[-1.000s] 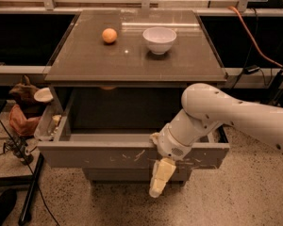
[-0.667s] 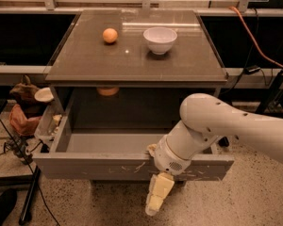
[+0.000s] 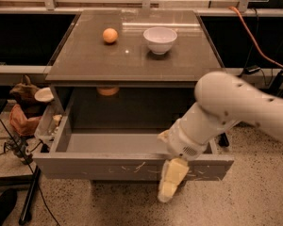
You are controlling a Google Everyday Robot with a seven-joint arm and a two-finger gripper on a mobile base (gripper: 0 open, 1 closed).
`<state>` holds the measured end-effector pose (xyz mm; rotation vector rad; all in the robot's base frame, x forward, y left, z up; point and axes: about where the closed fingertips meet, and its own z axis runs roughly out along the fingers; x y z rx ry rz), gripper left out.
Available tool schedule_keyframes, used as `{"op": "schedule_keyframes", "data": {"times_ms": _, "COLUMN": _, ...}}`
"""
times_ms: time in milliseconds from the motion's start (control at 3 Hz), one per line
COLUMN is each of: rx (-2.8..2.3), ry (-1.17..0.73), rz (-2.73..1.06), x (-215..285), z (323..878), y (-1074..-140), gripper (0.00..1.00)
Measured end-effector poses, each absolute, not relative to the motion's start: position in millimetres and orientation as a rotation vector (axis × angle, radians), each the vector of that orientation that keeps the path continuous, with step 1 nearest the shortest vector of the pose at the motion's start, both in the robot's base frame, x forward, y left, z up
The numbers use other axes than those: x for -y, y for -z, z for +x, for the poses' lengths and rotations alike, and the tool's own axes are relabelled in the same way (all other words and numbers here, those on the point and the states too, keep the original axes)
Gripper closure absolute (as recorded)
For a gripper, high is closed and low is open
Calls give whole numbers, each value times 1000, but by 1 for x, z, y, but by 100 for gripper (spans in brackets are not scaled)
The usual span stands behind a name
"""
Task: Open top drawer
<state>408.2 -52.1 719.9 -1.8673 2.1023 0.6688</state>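
The top drawer (image 3: 104, 166) is pulled well out from under the counter. Its grey-brown front faces me, with pale scratch marks right of centre. The inside of the drawer (image 3: 114, 142) shows a grey floor with an orange object at the back left. My gripper (image 3: 170, 183) hangs pointing down, in front of the right part of the drawer front and over its top edge. The white arm (image 3: 226, 107) reaches in from the right and hides the drawer's right rear corner. The lower drawers are hidden beneath the open one.
On the countertop (image 3: 85, 62) sit an orange (image 3: 110, 35) and a white bowl (image 3: 160, 40). A bag and clutter (image 3: 26, 112) stand left of the cabinet, with cables on the floor. An orange cable (image 3: 254, 36) runs at the right.
The drawer has slid further out towards me. The arm and gripper have moved with it, higher and to the right.
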Motion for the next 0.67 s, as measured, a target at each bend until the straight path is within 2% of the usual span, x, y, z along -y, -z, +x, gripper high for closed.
{"op": "schedule_keyframes", "data": {"times_ms": 333, "rx": -2160, "ry": -469, "rz": -1768, "x": 106, "z": 424, "y": -804, "gripper": 0}}
{"op": "schedule_keyframes", "data": {"times_ms": 667, "rx": -2240, "ry": -235, "rz": -1613, "x": 155, "z": 414, "y": -895, "gripper": 0}}
